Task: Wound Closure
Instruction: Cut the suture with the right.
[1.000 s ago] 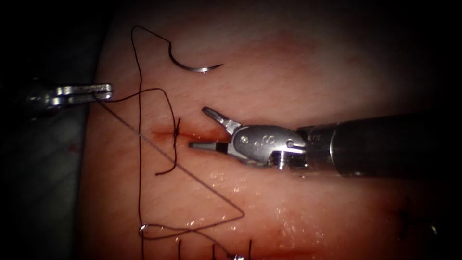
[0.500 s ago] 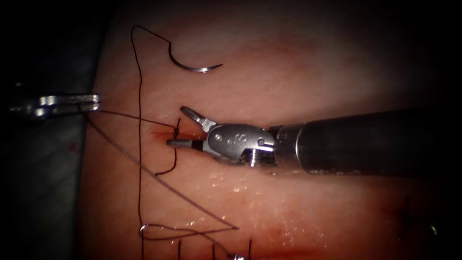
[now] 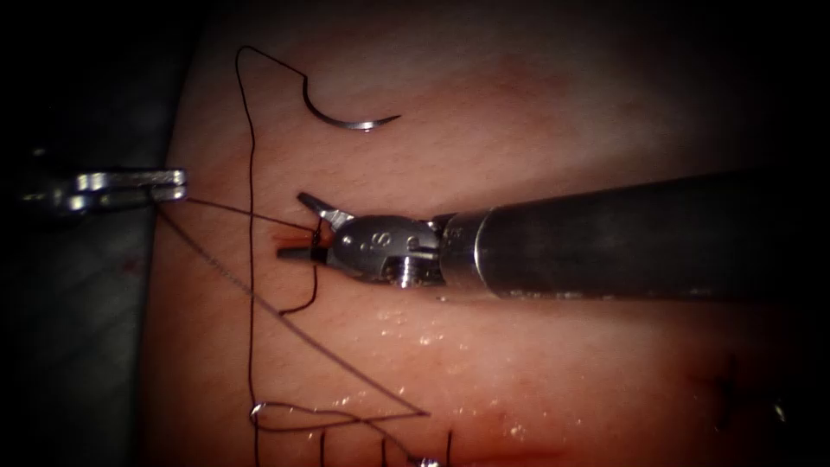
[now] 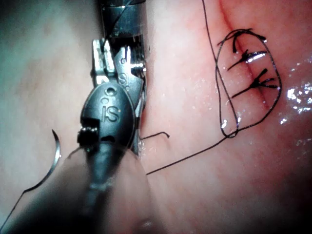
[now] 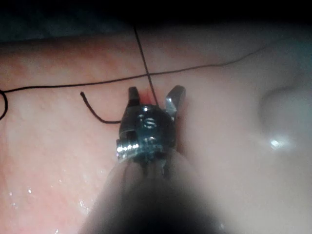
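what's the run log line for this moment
left claw: shut on thread | right claw: open at knot | needle: free on tissue

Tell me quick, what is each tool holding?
Left tool: jaws shut on the thread.
Right tool: jaws open around the knot, holding nothing.

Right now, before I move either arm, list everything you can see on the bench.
tissue: one, pink pork belly, spans the endoscope view.
cut: one, reddish slit, between the right claw's jaws.
needle: one, silver, curved, lies free on the tissue above the cut, held by neither tool, not in the tissue.
thread: one long dark strand, runs from the needle down the tissue left of the cut; another stretch leads from the knot to the left claw.
knot: one, dark, at the cut, with a short tail below.
earlier stitches: several, dark, knotted, with cut ends.
left claw: shut on the thread, left of the cut.
right claw: open around the knot, holds nothing.
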